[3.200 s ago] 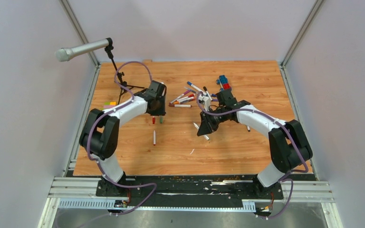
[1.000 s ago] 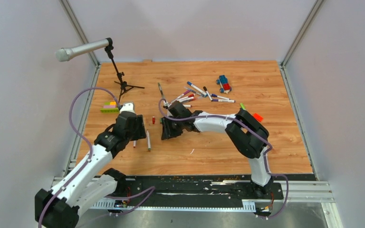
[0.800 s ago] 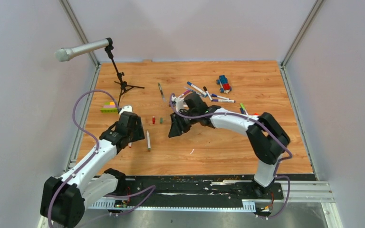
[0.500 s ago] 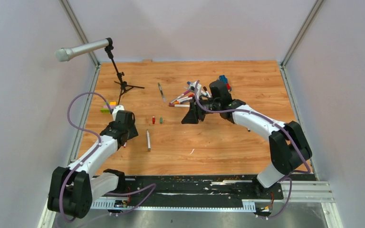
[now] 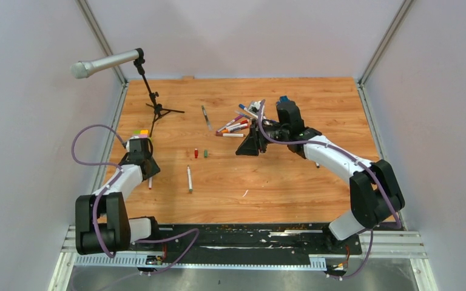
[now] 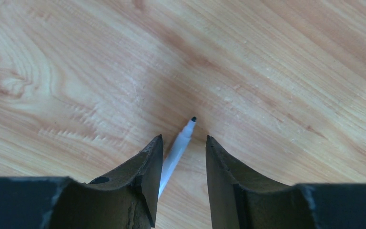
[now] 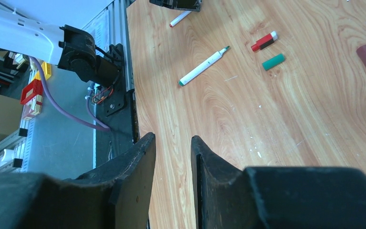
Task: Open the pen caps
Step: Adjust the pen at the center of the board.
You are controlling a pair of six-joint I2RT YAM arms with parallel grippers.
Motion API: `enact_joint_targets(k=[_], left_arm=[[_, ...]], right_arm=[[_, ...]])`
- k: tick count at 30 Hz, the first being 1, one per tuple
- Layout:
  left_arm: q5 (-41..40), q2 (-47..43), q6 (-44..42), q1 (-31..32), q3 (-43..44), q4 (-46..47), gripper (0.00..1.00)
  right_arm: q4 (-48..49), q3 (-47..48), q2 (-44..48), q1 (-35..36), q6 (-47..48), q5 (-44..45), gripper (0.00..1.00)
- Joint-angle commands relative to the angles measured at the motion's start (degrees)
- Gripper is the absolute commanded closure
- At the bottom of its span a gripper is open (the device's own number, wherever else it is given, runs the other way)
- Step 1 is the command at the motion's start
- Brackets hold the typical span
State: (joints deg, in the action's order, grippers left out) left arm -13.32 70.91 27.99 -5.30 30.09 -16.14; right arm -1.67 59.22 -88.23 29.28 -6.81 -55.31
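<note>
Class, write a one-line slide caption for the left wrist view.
Left gripper, jaws open, straddles a white pen lying on the wooden table.

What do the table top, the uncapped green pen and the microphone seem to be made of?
Table top: likely wood or wood-look laminate, matte; grain and knots show. Uncapped green pen: probably plastic; smooth white barrel, slight sheen. Microphone: seemingly metal, satin silver body; might be painted plastic.

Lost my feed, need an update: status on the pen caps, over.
Left gripper open, astride an uncapped white pen on the table. Right gripper open, empty. Capped pens piled beside it; nothing blocking.
</note>
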Motion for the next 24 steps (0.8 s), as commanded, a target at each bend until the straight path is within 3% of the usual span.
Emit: enact_joint_targets(k=[1,7,15,24], left_arm=[[4.73,1.45,-0.7,-1.06,1.73,-0.51,0.56],[7.64,2.03,0.37,-1.29,2.25,-3.19,0.65],[18.04,-0.96,3.67,-0.83,-1.73,-2.4,0.8],[17.0,-2.34,8.24,9.21,-4.2,-0.95,0.81]], right_arm=[[4.27,-0.27,2.34,-1.25,-1.46,-2.4,0.66],[5.66,-0.75,3.21,-2.06,-2.68,-3.11,0.66],[6.33,-0.92,4.09,-2.67,-3.31,-3.56,0.66],[6.85,-1.05,4.67,-3.55,-3.84,-3.58,0.66]])
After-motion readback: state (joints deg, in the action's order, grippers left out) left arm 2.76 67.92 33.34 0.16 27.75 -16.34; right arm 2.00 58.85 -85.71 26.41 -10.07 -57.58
